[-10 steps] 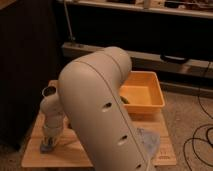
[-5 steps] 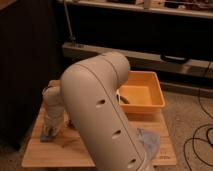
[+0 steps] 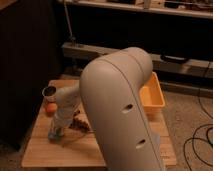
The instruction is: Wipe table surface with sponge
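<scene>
The table surface (image 3: 42, 150) is a small tan tabletop of lengthwise planks in the lower half of the camera view. My gripper (image 3: 55, 133) points down onto its left part, at the end of the pale forearm. It is shut on the sponge (image 3: 52, 135), which shows only as a small light-blue patch at the fingertips, resting on the wood. My bulky white upper arm (image 3: 122, 110) fills the middle of the view and hides much of the tabletop behind it.
An orange tub (image 3: 155, 95) stands on the table's far right side. A small orange ball (image 3: 51, 108) lies just beyond the gripper, and a dark brown object (image 3: 80, 125) lies to its right. A dark cabinet (image 3: 25, 60) stands on the left, and cables (image 3: 200, 140) lie on the floor at right.
The gripper with the sponge has slid a little to the right over the tabletop, and the upper arm has swung with it.
</scene>
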Controlling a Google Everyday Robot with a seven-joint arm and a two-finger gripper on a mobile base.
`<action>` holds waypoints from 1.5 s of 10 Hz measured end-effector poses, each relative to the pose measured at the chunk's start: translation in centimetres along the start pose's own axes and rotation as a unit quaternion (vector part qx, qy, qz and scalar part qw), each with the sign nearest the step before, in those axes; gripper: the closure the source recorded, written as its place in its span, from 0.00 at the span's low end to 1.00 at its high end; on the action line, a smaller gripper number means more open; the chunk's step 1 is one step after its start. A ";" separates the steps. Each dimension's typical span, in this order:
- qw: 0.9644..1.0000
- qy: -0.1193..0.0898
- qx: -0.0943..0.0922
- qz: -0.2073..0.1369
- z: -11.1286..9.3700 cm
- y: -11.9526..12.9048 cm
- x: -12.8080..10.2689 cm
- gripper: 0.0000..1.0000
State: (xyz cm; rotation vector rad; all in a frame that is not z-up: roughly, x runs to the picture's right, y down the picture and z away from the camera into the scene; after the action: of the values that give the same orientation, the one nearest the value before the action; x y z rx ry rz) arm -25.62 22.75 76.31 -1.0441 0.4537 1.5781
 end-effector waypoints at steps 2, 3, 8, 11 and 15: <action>1.000 0.018 -0.001 0.016 0.9 -1.2 1.8 1.00; 0.999 0.027 -0.001 0.024 1.3 -2.2 2.4 1.00; 0.998 0.057 -0.006 -0.009 3.3 0.0 4.4 1.00; 0.997 0.066 -0.007 -0.050 4.2 3.5 3.6 1.00; 0.997 0.043 -0.027 -0.062 2.3 4.2 -0.2 1.00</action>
State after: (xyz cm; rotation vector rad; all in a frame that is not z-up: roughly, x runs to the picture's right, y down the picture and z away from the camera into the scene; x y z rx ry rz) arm -30.35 23.17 76.65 -1.1622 0.3985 1.4459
